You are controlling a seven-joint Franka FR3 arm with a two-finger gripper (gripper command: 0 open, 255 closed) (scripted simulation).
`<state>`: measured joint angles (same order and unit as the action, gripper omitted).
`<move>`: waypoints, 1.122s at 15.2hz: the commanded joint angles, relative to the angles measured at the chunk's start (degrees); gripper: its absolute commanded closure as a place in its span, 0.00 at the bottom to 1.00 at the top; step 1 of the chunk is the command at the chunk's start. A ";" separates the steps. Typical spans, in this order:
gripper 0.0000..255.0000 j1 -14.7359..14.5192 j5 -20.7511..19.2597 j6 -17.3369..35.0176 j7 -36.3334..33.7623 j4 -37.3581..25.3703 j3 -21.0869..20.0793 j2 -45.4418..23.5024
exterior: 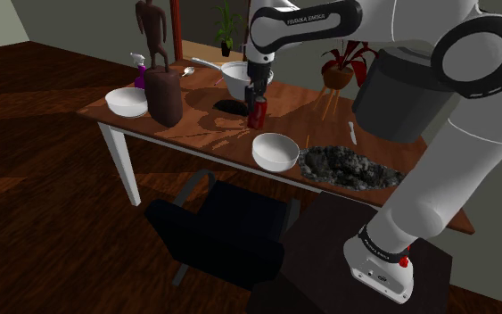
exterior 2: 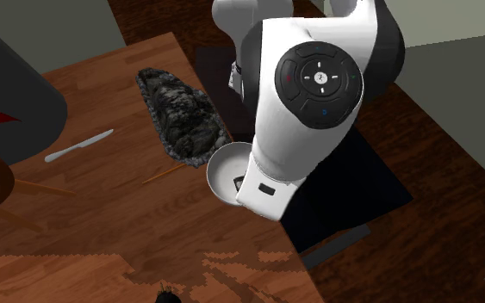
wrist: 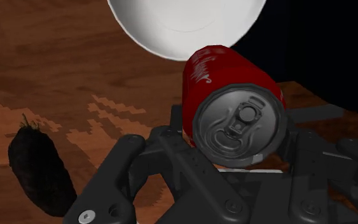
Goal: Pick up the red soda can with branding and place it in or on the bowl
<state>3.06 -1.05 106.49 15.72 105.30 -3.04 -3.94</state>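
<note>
Shoulder view has the gripper [exterior: 256, 98] clamped on the red soda can [exterior: 257, 116] over the surface [exterior: 195, 134], white bowl [exterior: 275, 152] at five o'clock from it; wrist view shows the can held tight, that bowl just beyond it.

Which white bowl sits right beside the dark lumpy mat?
The front-edge bowl, nearest the chair; the left-end bowl and the handled pot stand far from the mat.
</note>
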 commanded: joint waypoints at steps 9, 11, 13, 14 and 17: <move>1.00 3.04 -0.14 2.03 6.29 16.28 3.31 14.39; 1.00 3.04 -0.15 3.58 6.26 17.51 3.32 14.07; 1.00 3.05 -0.17 5.12 6.24 18.69 3.32 13.70; 1.00 3.05 -0.17 5.90 6.22 19.26 3.32 13.50; 1.00 3.05 -0.19 8.22 6.18 20.91 3.33 12.82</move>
<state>6.11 -1.23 114.08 21.91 125.95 0.29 9.19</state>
